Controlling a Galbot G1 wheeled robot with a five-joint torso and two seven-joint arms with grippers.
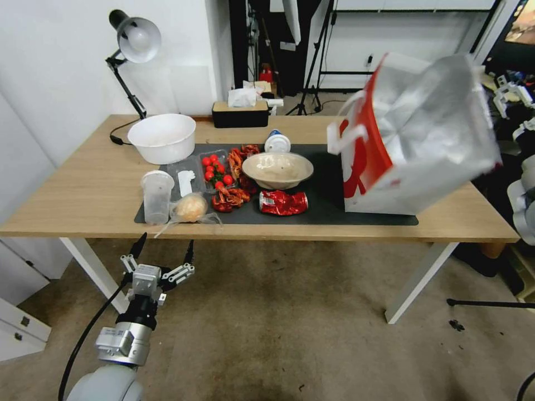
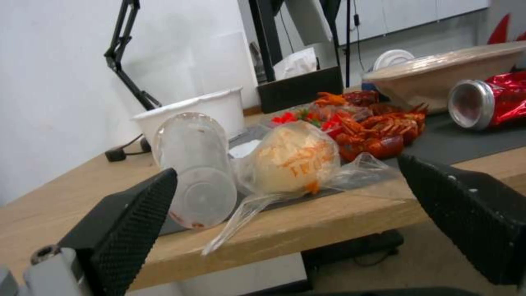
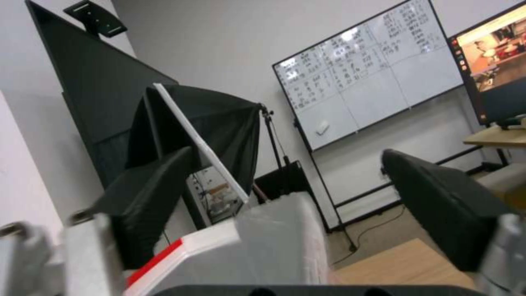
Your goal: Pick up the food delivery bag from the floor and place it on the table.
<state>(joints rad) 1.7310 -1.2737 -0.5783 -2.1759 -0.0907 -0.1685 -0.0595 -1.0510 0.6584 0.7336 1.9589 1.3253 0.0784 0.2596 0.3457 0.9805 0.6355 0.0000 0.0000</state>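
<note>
The bag [image 1: 415, 139] is up off the carpet and on the surface [image 1: 83, 189], at its right end, its base on the corner of the dark mat [image 1: 329, 206]. It stands tilted, its top leaning out to the right over the edge with the foil side facing up. I'd say that lean comes from being set down from the right side and not yet squared up.

In the right wrist view, the right pincer [image 3: 298, 205] hangs just above the bag's rim [image 3: 263, 246], fingers spread wide on either side and apparently clear of the paper. So it looks released, not gripping. With the bag top-heavy toward the edge, it could tip that way.

The left pincer [image 1: 163, 246] waits low in front of the surface's near-left edge, also wide open, empty. It faces the plastic cup [image 2: 193, 164] and a wrapped bun [image 2: 293, 160] and takes no part. The crushed can [image 1: 283, 202] and bowl [image 1: 277, 170] sit left of the bag, which is clear of them.
</note>
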